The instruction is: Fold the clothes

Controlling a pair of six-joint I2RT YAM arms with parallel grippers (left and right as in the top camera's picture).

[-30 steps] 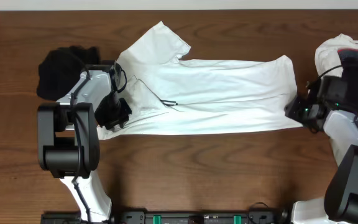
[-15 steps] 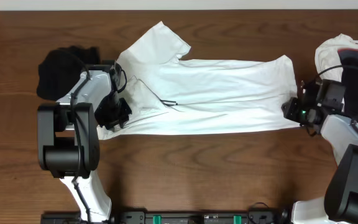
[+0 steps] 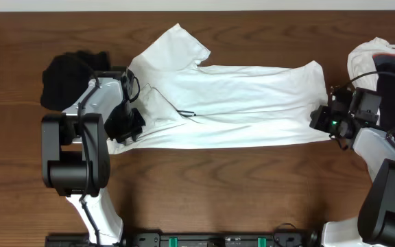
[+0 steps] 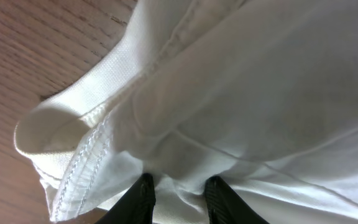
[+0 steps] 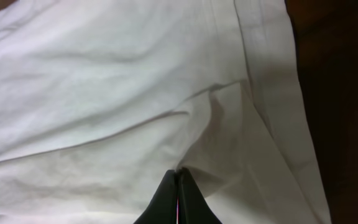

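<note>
A white T-shirt (image 3: 238, 103), one of the clothes, lies folded lengthwise across the wooden table (image 3: 204, 185), one sleeve pointing to the back. My left gripper (image 3: 123, 127) sits at its left end. In the left wrist view my gripper (image 4: 180, 190) is part open around a bunch of the white cloth (image 4: 260, 93) beside a stitched hem. My right gripper (image 3: 319, 120) is at the shirt's right end. In the right wrist view its gripper (image 5: 178, 177) has both fingers pressed together, and the shirt fabric (image 5: 104, 93) puckers up at the tips.
A black garment (image 3: 67, 75) lies bunched at the back left, behind my left arm. A pile of white and dark clothes (image 3: 382, 58) sits at the right edge, behind my right arm. Bare wood runs along the front.
My right gripper has slid a little left onto the shirt's right end and closed its fingers on the fabric. The left gripper and the shirt have not moved.
</note>
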